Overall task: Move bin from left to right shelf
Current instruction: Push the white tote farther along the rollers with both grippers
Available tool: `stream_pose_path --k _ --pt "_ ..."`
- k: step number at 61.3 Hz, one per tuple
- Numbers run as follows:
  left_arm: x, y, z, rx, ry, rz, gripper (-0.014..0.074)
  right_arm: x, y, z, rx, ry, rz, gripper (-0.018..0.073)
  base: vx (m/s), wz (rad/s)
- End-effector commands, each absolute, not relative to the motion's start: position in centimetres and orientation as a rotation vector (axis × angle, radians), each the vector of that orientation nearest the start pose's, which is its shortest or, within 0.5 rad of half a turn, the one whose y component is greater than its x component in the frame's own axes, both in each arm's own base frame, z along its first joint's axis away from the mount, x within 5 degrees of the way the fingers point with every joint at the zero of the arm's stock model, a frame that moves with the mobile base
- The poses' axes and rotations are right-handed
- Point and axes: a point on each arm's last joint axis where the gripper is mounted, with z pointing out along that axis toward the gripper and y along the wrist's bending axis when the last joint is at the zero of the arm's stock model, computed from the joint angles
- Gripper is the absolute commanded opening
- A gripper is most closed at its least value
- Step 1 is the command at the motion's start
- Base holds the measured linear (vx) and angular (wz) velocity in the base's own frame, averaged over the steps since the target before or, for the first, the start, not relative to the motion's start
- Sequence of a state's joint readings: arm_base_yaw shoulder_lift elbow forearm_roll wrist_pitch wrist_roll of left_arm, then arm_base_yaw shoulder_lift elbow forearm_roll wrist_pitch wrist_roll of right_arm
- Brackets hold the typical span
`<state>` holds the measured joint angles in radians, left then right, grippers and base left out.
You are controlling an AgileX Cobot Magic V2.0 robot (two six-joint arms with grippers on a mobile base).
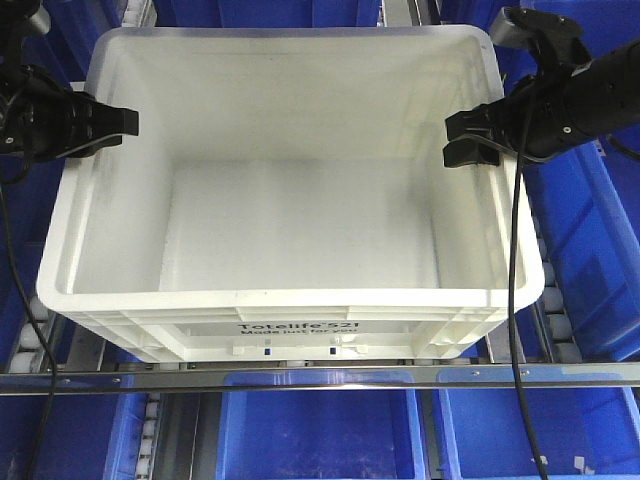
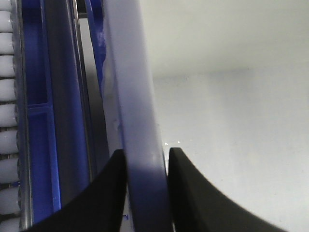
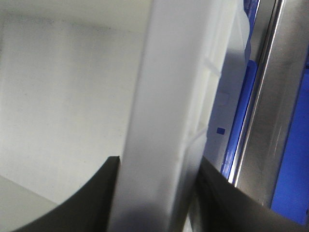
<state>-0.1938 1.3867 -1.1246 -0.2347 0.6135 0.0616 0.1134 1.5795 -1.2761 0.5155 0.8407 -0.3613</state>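
The bin (image 1: 290, 270) is a large white crate with black "Totelife 521" print on its near side, resting on shelf rollers and filling the middle of the front view. My left gripper (image 1: 118, 124) is shut on its left rim; in the left wrist view the two dark fingers (image 2: 108, 193) clamp the rim (image 2: 140, 145) between them. My right gripper (image 1: 470, 138) is shut on the right rim, and the right wrist view shows its fingers (image 3: 91, 203) pressed against both sides of the wall (image 3: 169, 121). The bin's inside is empty.
Blue plastic bins (image 1: 590, 230) stand to the right, behind and on the level below (image 1: 320, 430). A metal shelf rail (image 1: 320, 378) runs across the front. White rollers (image 2: 7, 96) and a steel upright (image 3: 270, 106) flank the bin.
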Motion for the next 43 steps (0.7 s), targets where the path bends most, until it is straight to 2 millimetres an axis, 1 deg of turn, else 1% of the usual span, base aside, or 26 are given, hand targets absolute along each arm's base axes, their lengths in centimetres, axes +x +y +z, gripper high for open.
stream_pose_path --k 1,16,26,35,43 --pt "29.61 -7.22 34.99 0.136 2.194 -0.334 -0.0001 33.16 7.47 33.48 -0.255 2.356 0.571 -0.0004 0.0 0.0" --pt "29.61 -7.21 35.0 0.137 2.192 -0.334 -0.0001 33.16 7.48 33.48 -0.254 2.356 0.572 -0.0003 0.0 0.0" --pt "29.62 -7.21 35.01 0.138 2.191 -0.331 0.0022 33.16 7.48 33.48 -0.254 2.356 0.572 0.0008 0.0 0.0" --pt "29.63 -7.12 34.98 0.151 2.192 -0.312 0.0096 33.16 7.5 33.49 -0.251 2.355 0.577 0.006 0.0 0.0" --pt "29.61 -7.11 34.95 0.154 2.195 -0.309 0.0191 33.16 7.52 33.51 -0.249 2.354 0.582 0.0154 0.0 0.0"
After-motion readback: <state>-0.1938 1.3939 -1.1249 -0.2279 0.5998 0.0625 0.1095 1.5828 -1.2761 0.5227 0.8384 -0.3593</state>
